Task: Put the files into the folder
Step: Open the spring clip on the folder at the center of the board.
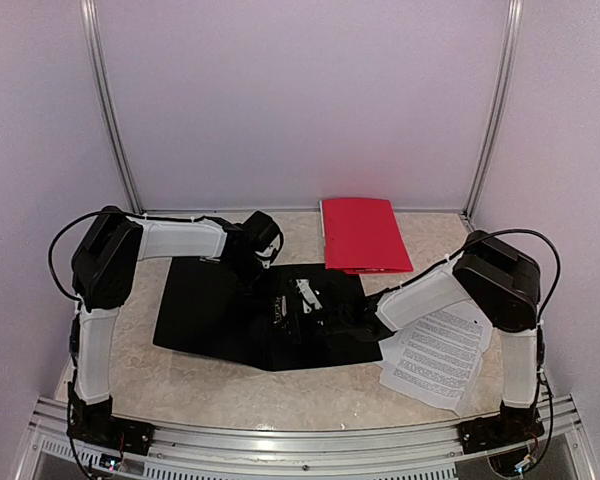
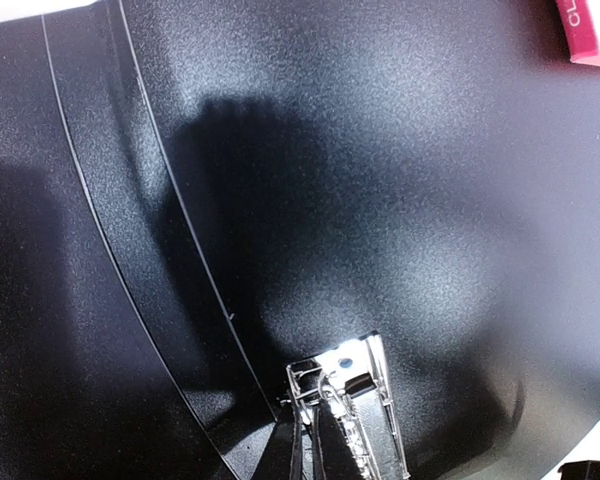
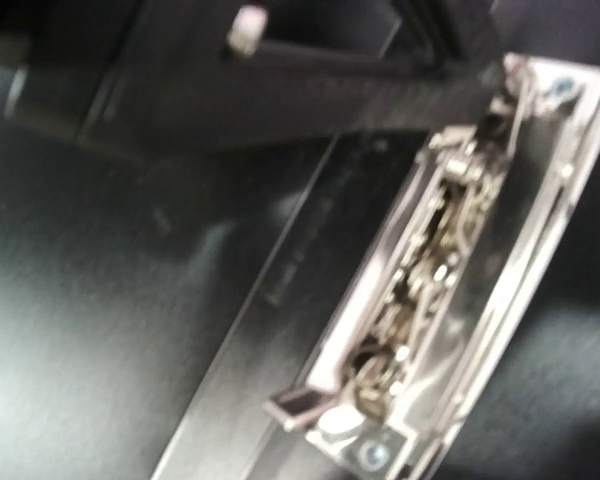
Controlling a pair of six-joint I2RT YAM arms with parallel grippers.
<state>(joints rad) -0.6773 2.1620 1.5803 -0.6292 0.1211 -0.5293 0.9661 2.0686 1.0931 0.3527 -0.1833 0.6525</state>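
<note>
black folder [image 1: 210,310]: 1, open flat mid-table, inner side up
metal clip [image 3: 430,280]: 1, silver lever mechanism fixed along the black folder's spine; blurred in the right wrist view
red folder [image 1: 360,232]: 1, closed, at the back of the table, its near edge just beside the black folder's far right corner
files [image 1: 440,360]: white sheets with dense black print, loosely overlapped in a pile; at least 2 edges show, exact count unclear
files location: on the table [image 1: 230,385] to the right of the black folder, partly under the right arm, none inside the folder
arms: 2, both reaching over the black folder toward the clip
left gripper [image 2: 308,455]: fingers together, no gap; tips at the far end of the metal clip, touching it; cannot tell whether any part is pinched between them
right gripper [image 1: 320,314]: over the middle of the folder, close by the near end of the clip; dark against dark from above and its fingers are out of its own camera, so its opening cannot be told; nothing seen held
</note>
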